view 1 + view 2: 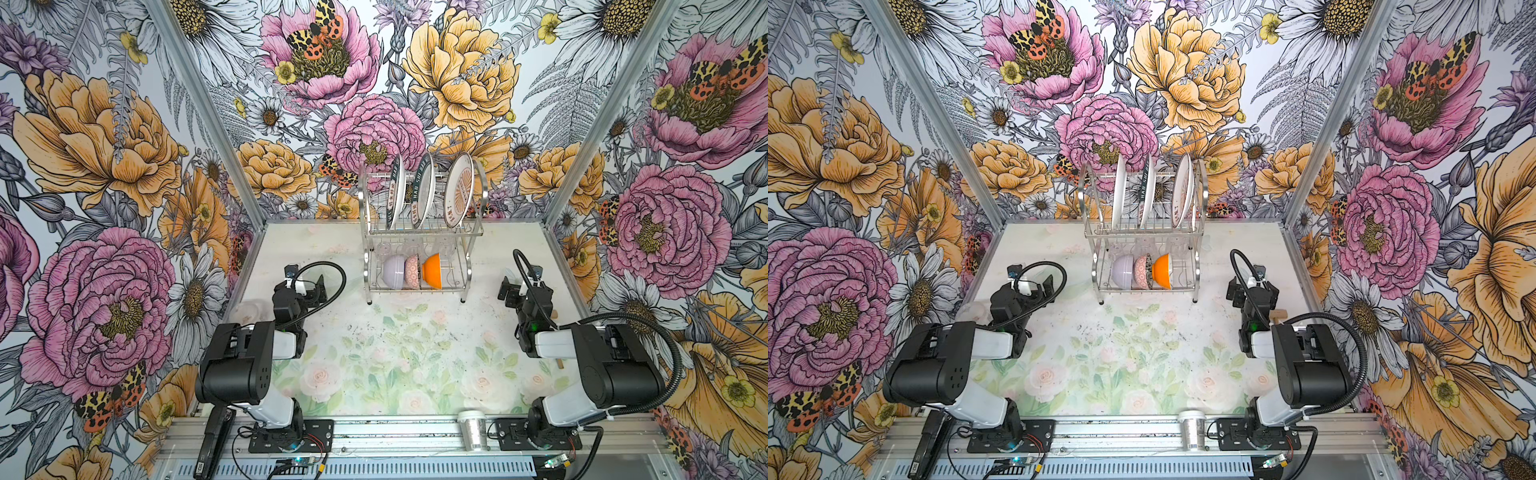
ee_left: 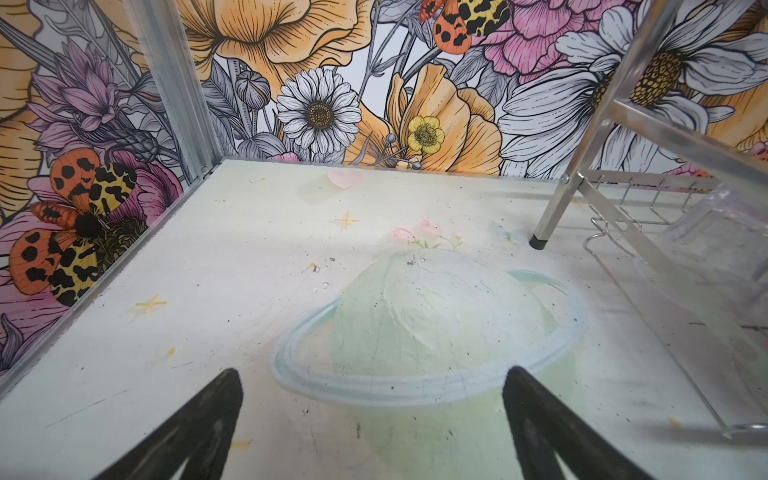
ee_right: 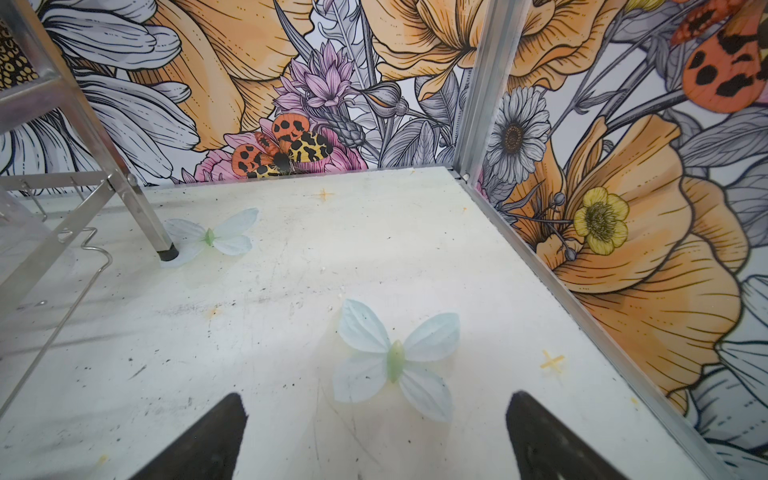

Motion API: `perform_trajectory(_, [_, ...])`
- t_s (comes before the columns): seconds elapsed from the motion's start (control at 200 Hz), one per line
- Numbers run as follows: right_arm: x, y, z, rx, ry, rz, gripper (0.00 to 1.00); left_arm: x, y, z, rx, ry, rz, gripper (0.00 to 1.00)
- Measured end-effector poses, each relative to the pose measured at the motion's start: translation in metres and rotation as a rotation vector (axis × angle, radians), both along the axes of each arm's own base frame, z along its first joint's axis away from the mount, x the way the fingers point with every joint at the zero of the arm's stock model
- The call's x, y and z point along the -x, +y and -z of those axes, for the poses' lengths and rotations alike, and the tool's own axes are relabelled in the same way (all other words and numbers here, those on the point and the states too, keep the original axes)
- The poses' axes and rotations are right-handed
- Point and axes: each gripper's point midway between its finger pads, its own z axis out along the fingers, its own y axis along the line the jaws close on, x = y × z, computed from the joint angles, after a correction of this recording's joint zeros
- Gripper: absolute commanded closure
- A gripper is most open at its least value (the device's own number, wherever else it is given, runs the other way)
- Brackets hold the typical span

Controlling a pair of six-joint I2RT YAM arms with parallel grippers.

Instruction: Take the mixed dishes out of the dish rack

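A two-tier chrome wire dish rack (image 1: 419,233) stands mid-back on the floral-printed table (image 1: 415,332); three round white plates (image 1: 424,191) stand upright on top (rim lettering too small to read); lavender, floral and orange bowls (image 1: 394,272) sit below; the left claw (image 2: 370,378) and right claw (image 3: 376,399) gape wide, empty.

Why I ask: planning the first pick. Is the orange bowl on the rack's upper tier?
No, the orange bowl sits on the dish rack's lower tier, below the plates.
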Motion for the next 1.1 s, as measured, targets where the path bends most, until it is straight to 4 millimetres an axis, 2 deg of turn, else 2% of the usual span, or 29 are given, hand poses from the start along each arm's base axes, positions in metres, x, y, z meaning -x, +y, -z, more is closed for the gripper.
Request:
perform_trajectory(0.45, [0.0,0.0,0.0,0.0,0.001,0.0,0.0,0.0,0.0,0.0,0.0,0.0,0.0,0.01])
perform_trajectory(0.55, [0.001,0.0,0.0,-0.001,0.019,0.0,0.0,0.003,-0.003,-0.006,-0.006,0.001,0.003,0.01])
perform_trajectory(0.61, [0.0,0.0,-0.007,-0.001,0.02,-0.001,0.0,0.006,-0.005,-0.018,-0.011,-0.015,0.002,0.01])
perform_trajectory(0.681, [0.0,0.001,-0.021,-0.001,-0.002,-0.007,0.0,0.01,-0.008,-0.042,-0.016,-0.063,0.005,0.01])
perform_trajectory(0.826, [0.007,0.005,-0.061,-0.009,-0.071,-0.029,0.0,0.025,-0.01,-0.093,-0.017,-0.171,0.011,0.01])
perform_trajectory(0.891, [0.013,0.008,-0.08,-0.018,-0.102,-0.046,0.0,0.03,-0.013,-0.11,-0.015,-0.196,0.028,0.01])
perform_trajectory(1.001, [0.024,0.019,-0.115,-0.048,-0.174,-0.101,0.0,0.037,-0.025,-0.14,-0.013,-0.225,0.092,0.01])
perform_trajectory(1.101, [0.034,0.035,-0.135,-0.07,-0.203,-0.194,0.0,0.043,-0.041,-0.161,-0.025,-0.22,0.172,0.01])
